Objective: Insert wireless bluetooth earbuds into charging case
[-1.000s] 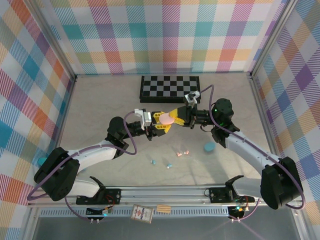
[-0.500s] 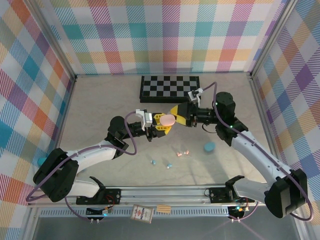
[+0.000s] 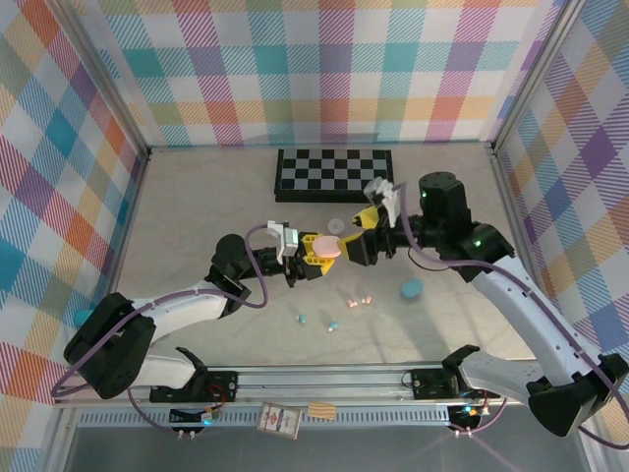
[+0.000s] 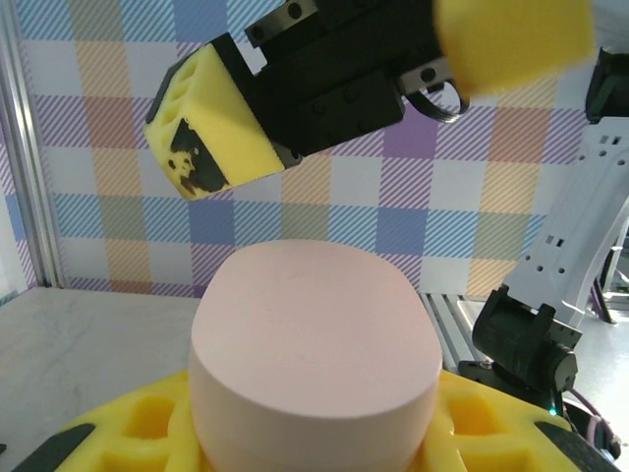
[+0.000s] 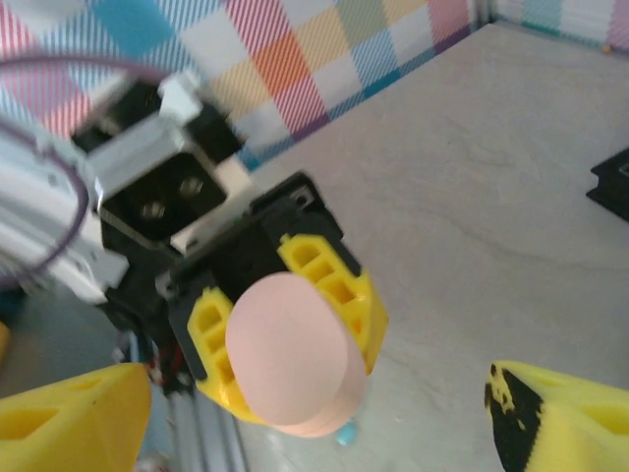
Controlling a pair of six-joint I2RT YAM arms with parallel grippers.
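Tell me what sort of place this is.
Probably a robot test booth, not a home: plaid-printed walls enclose a table, an aluminium rail runs along its near edge, and a checkerboard lies at the back.

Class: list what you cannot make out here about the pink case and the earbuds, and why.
Pink case, left wrist: bottom cut off by the frame edge; no seam or opening discernible.
Earbuds, top view: too small to tell shapes.
Teal speck, right wrist: blurred, partly hidden under the case.
Pale disc, top view: too small to identify.
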